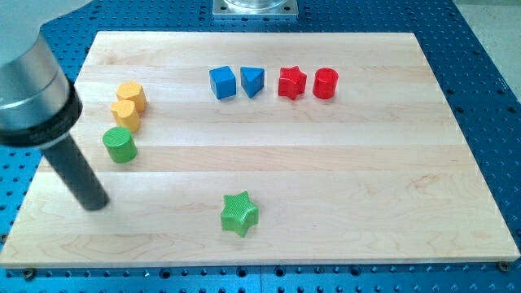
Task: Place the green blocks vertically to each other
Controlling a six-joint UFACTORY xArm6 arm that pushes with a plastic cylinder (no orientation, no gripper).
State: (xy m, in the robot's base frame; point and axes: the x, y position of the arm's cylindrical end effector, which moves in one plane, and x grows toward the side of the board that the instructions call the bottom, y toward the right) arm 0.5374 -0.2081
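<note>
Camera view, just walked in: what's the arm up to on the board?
It is a block-pushing setup on a wooden board. My tip is moving near the view's left edge, below and left of the green cylinder, not touching it. The green star sits apart near the bottom centre, so the greens are not yet lined up vertically. Two yellow blocks sit just above the cylinder; the blue blocks and red blocks form a row near the top.

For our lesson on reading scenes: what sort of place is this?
Probably a robotics lab bench: a pale wooden board lies on a blue perforated metal table, small coloured blocks like the green star block sit on it, and my tip is moving just over it.
</note>
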